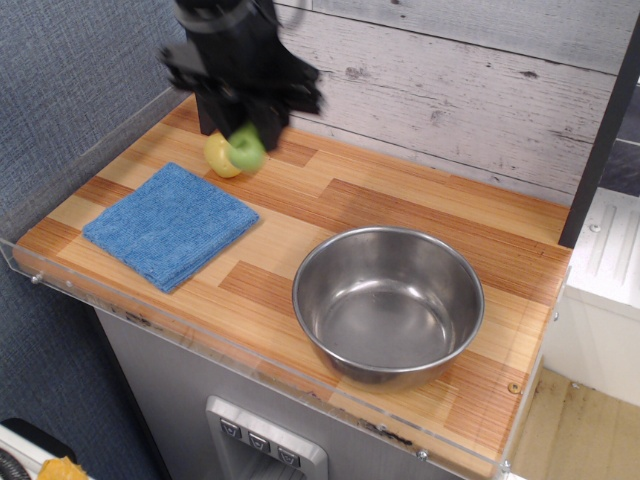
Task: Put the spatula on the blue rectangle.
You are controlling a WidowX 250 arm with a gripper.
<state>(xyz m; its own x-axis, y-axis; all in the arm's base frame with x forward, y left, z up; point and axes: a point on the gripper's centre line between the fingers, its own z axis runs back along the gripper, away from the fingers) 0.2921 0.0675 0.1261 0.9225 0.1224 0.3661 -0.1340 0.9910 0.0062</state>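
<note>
Step in hand: carry phase. The gripper (243, 128) is in the air above the back-left part of the bench (400, 205), with its fingers clamped on the spatula (246, 149). Only the lime-green handle end shows, hanging below the fingers; the blade is hidden up in the gripper, so I can't tell its orientation. The picture is motion-blurred around the arm.

The cloth (170, 224) lies flat near the front-left edge, nothing on it. The spatula is not yet over it: from this angle it sits behind the cloth's back corner, overlapping the fruit (219, 155).

Next move, my read: shift toward the front-left edge until centred on the cloth, descend, then release low. The chunky handle could roll if dropped from height, while the soft pile should damp it.

Materials:
- cloth: blue microfibre, folded, roughly square, nubby texture
- handle: smooth rounded plastic, glossy
- fruit: yellow-green, round, matte
- bowl (389, 303): polished steel, empty, near the front-right of the bench, well clear of the path
- bench: striped wood laminate, with a clear acrylic lip along the front and left edges
</note>
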